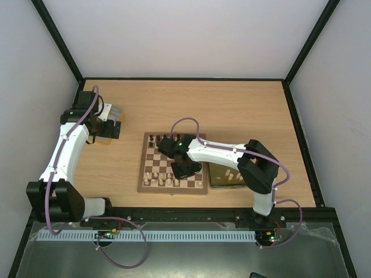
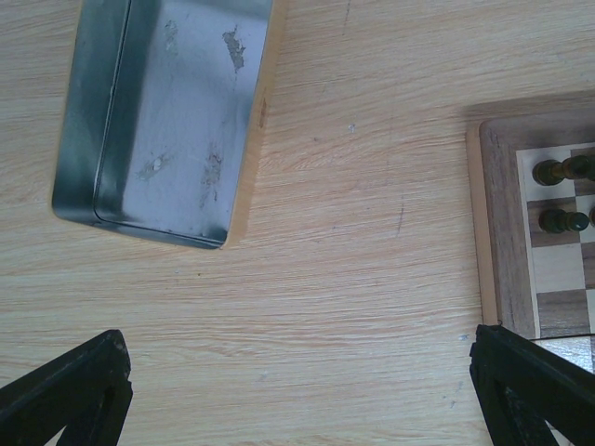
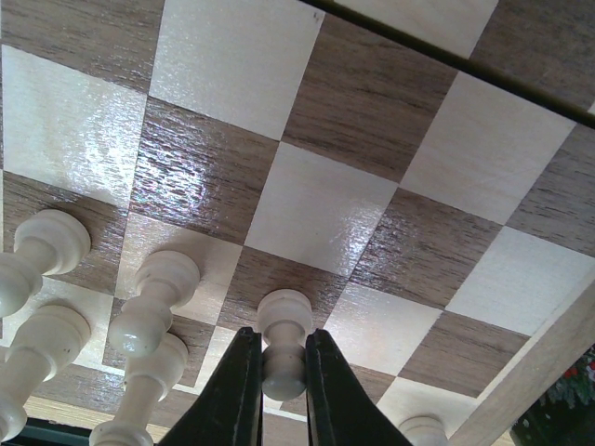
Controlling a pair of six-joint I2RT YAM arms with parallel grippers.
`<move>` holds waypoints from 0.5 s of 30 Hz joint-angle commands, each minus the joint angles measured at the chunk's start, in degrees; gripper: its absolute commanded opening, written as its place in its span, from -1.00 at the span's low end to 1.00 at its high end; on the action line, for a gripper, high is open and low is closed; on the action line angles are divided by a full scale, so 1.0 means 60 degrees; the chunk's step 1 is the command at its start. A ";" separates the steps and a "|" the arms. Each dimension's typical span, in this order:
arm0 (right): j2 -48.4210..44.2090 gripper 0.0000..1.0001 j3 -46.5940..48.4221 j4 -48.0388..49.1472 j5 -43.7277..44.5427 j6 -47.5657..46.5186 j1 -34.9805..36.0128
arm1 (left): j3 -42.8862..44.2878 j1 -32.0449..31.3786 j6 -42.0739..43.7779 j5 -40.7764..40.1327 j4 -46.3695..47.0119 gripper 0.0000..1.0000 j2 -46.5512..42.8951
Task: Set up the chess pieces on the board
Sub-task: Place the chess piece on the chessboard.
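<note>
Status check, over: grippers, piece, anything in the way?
Left gripper open over table beside metal tray. Right gripper shut on cream pawn, over the board. Other cream pieces stand close alongside; squares ahead bare.

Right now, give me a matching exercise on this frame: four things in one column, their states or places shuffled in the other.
Things:
1. left gripper
2. right gripper
3. tray
4. dark pieces

States or places:
A. shut on a cream pawn
B. standing at the far edge of the board
C. open, holding nothing
D. silver, resting beside the board

Pairs: 1-C, 2-A, 3-D, 4-B.
</note>
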 commanded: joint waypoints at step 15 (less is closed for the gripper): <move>-0.0152 -0.78 0.0096 -0.0056 0.0021 0.0059 0.0081 | -0.0069 0.0065 -0.0097 -0.0114 0.0026 0.98 -0.0314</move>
